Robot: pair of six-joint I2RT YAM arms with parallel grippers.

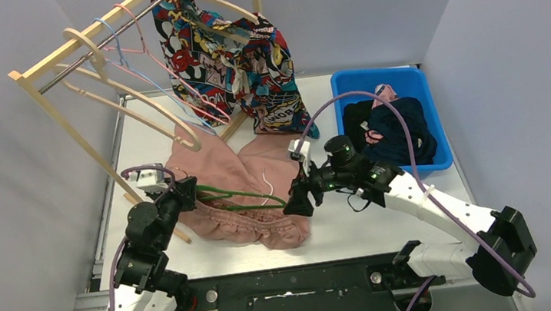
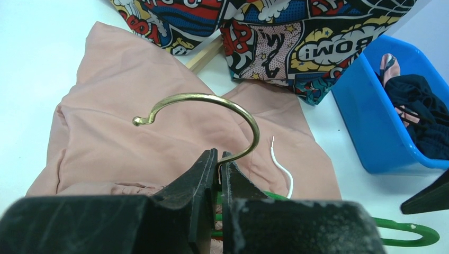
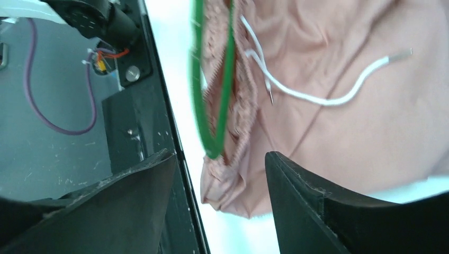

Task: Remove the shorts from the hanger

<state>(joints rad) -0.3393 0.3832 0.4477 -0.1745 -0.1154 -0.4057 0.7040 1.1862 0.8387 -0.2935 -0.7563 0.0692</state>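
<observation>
My left end effector (image 2: 218,159) pinched the brass hook (image 2: 212,99) of the green hanger (image 3: 197,79) | right end effector (image 3: 219,156) spread at the hanger's far end | dusty pink shorts (image 1: 216,169) limp under the hanger on the bench (image 1: 357,228) | soft, light; I judged the gathered waistband the best grip

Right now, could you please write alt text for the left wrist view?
The left gripper is shut on the brass hook of a green hanger, above dusty pink shorts, with comic-print shorts and a blue bin behind.
</observation>
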